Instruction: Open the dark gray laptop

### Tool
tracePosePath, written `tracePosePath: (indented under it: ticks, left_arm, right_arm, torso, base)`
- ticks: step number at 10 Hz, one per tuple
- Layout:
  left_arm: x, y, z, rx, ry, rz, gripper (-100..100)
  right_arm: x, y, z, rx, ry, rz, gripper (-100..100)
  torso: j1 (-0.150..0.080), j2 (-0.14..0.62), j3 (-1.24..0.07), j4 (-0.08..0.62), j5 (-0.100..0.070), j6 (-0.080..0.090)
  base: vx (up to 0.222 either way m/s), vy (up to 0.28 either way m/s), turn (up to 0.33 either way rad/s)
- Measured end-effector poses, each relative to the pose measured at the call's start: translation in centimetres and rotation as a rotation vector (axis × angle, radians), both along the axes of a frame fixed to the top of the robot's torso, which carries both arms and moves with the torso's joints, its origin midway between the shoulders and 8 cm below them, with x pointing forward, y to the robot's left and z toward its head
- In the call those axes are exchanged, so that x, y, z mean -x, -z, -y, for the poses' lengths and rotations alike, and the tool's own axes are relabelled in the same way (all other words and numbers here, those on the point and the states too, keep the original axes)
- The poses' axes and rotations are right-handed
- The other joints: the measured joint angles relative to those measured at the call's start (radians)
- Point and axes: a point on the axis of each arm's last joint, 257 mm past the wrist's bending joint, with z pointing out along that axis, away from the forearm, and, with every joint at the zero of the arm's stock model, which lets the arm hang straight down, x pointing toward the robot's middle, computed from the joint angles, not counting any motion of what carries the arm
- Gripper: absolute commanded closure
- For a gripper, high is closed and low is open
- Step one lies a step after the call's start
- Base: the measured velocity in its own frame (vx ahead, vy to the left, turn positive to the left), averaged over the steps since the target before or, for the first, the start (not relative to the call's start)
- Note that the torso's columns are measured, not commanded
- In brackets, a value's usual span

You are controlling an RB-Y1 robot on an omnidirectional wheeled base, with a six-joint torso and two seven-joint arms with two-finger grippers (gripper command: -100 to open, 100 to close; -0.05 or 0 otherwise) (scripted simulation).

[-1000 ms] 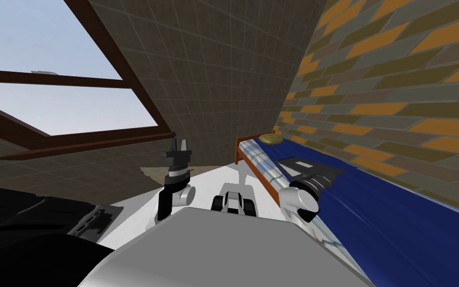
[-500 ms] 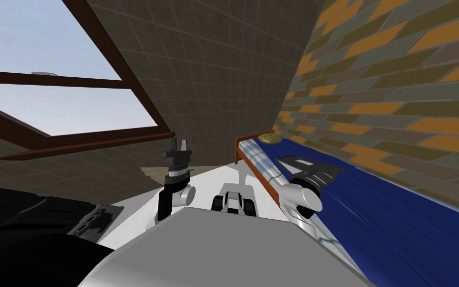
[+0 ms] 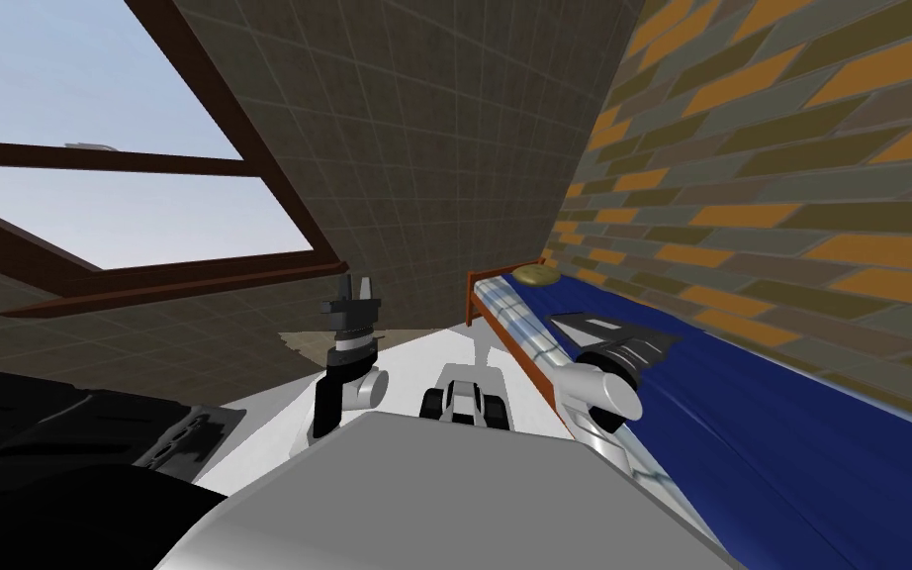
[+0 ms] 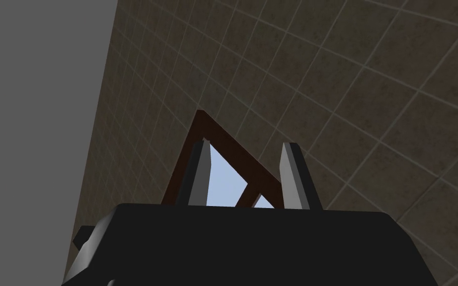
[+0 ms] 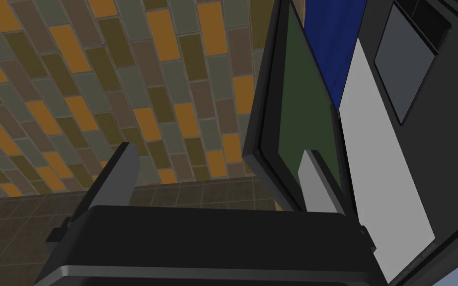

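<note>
the half-raised lid of the laptop (image 5: 297, 124) stands between the wide-spread fingers of the right gripper (image 5: 218, 149), beside one. dark grey frame, dark green screen. the left gripper (image 4: 246, 144) has its fingers parted.

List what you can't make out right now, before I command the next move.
- Right wrist view: the lower end of the line where the lid of the dark grey laptop meets its base, hidden behind the dark body of the right gripper.
- Same view: whether a jaw touches the green screen.
- Head view: the jaws, hidden behind the white right forearm.
- Head view: the yellowish round thing on the blue bed, too small to identify.
</note>
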Motion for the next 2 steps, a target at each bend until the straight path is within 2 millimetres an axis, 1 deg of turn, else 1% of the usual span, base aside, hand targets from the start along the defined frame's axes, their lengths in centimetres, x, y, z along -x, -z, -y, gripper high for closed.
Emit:
tracePosePath:
  ticks: [2]
  left_arm:
    - [0.00, 0.00, 0.00, 0.000, 0.000, 0.000, 0]
  right_arm:
    - [0.02, 0.08, 0.01, -0.001, 0.000, -0.002, 0]
  torso:
    - [0.000, 0.000, 0.000, 0.000, 0.000, 0.000]
  base:
    - [0.000, 0.000, 0.000]
